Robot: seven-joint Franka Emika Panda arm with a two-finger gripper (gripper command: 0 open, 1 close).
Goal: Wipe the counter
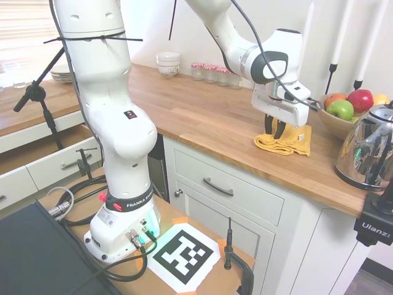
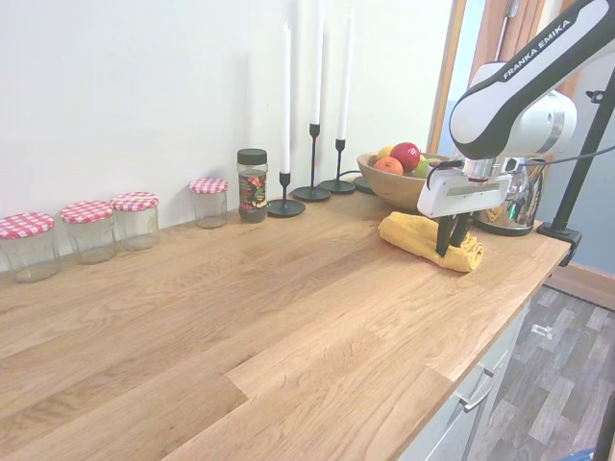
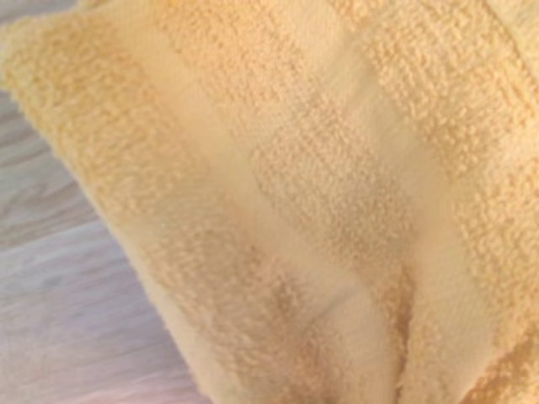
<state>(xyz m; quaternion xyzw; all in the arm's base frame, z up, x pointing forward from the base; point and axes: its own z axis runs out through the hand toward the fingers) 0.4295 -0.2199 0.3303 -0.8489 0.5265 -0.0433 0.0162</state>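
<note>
The counter (image 1: 209,123) is a long warm-brown butcher-block top over white cabinets, and it also fills the second exterior view (image 2: 288,317). A folded yellow cloth (image 1: 293,142) lies on it near the fruit bowl, also seen as the cloth (image 2: 408,233). My gripper (image 1: 274,134) points straight down into the cloth, its dark fingers (image 2: 445,238) partly open on a raised fold. The wrist view is filled by the yellow terry cloth (image 3: 320,202), with a strip of wood (image 3: 59,278) at one side.
A wooden fruit bowl (image 1: 334,123) and a steel kettle (image 1: 368,150) stand just beyond the cloth. Black candlesticks (image 2: 312,163), a spice jar (image 2: 253,184) and several red-checked-lid jars (image 2: 86,230) line the wall. White bowls (image 1: 168,63) sit at the far corner.
</note>
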